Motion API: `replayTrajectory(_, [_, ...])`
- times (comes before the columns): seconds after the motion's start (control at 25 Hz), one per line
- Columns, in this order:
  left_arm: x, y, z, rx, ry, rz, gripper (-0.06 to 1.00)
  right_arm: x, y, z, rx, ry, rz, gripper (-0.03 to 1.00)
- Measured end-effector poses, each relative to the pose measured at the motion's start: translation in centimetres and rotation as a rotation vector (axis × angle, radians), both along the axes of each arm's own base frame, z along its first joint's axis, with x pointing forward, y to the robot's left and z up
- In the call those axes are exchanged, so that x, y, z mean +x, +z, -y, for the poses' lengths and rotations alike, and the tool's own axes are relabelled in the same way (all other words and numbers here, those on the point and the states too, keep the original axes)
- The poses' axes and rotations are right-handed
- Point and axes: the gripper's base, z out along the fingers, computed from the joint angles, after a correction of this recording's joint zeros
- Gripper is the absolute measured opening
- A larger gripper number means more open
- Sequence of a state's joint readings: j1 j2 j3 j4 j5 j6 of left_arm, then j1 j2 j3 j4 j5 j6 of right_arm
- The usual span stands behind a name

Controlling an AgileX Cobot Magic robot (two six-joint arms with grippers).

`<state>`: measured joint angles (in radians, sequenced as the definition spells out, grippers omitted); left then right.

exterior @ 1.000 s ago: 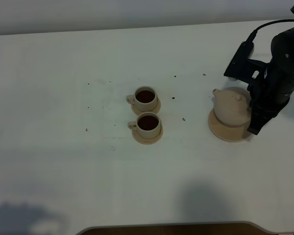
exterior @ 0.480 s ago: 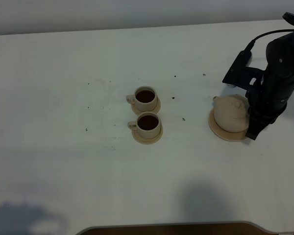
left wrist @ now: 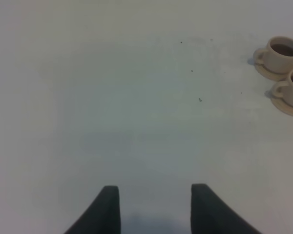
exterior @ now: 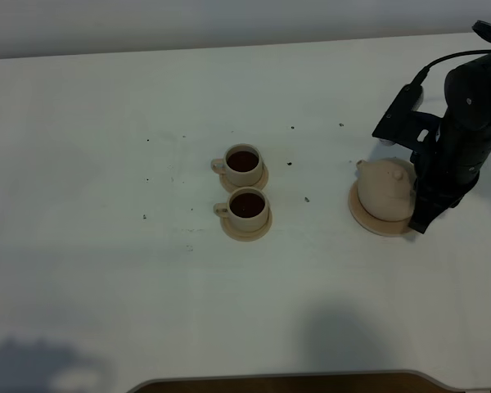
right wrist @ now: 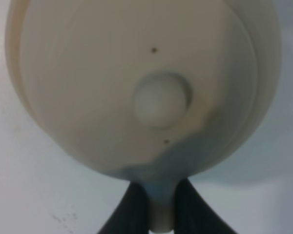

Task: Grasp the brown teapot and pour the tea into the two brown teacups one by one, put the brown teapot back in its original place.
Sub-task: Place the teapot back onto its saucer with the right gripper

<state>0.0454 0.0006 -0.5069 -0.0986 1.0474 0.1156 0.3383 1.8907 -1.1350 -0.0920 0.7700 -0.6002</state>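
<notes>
Here the teapot (exterior: 384, 188) sits on its wide saucer (exterior: 368, 221) at the table's (exterior: 106, 270) right side, and the right gripper (right wrist: 161, 204) pinches its handle (right wrist: 161, 212) (fingers tight on either side). Both cups (exterior: 244, 164) (exterior: 247, 206) hold dark tea. The left gripper (left wrist: 155, 207) hangs agape above bare table.

No text, label, brand, number or sign can be read in any view: the brown teapot (exterior: 384, 191), the two brown teacups (exterior: 244, 185) and the tabletop (exterior: 106, 246) are all unmarked.
</notes>
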Motion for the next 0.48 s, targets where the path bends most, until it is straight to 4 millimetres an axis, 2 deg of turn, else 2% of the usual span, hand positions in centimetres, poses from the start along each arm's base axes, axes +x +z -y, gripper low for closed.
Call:
replayTrajectory(0.12, [-0.01,0.00,0.00,0.000,0.000,0.001,0.37,0.00,-0.07,-0.02,0.007,-0.037,-0.002,0.19])
replayTrajectory(0.36, [-0.01,0.00,0.00,0.000,0.000,0.001,0.37,-0.12,-0.12,0.02,0.007,-0.073,-0.016,0.40])
replayTrajectory(0.48, [-0.01,0.00,0.00,0.000,0.000,0.001,0.37,-0.74,0.86,0.27,-0.005,-0.098,-0.045,0.47])
